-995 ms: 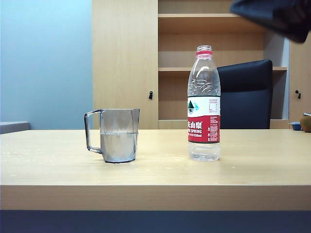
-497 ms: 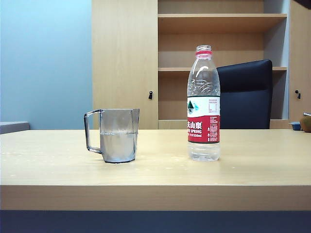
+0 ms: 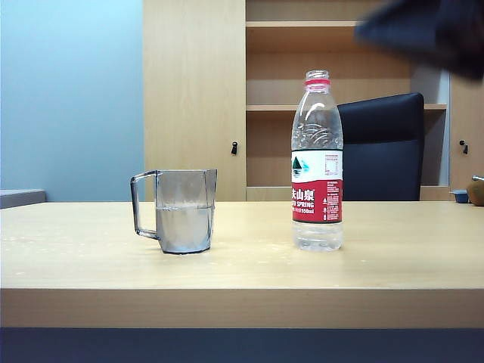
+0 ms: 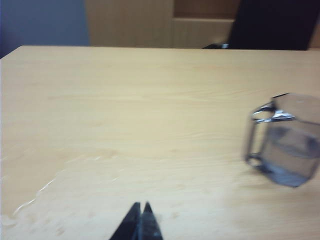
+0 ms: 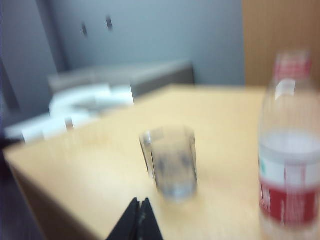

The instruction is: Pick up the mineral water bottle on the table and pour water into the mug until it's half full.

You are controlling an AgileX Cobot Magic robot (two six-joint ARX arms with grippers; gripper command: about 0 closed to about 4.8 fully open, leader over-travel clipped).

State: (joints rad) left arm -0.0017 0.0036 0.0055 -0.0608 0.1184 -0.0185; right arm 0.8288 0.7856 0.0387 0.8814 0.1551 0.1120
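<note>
The mineral water bottle [image 3: 318,174] stands upright on the table [image 3: 242,276], right of the middle, its neck showing no cap. To its left stands the mug [image 3: 185,212], handle to the left, with water [image 3: 184,227] up to about half its height. A dark blurred part of my right arm [image 3: 427,30] hangs high above and right of the bottle. My right gripper [image 5: 140,202] is shut and empty, off the table's side, facing the mug [image 5: 172,160] and the bottle [image 5: 290,145]. My left gripper [image 4: 141,205] is shut and empty over bare table, well apart from the mug [image 4: 287,145].
A black office chair [image 3: 382,147] and a wooden shelf unit [image 3: 302,68] stand behind the table. Small objects [image 3: 473,193] lie at the table's far right edge. A thin wet streak [image 4: 40,190] marks the tabletop near my left gripper.
The dark arm at the upper right of the exterior view went out of sight half a second ago and shows again now, blurred. Mug and bottle have not moved.
</note>
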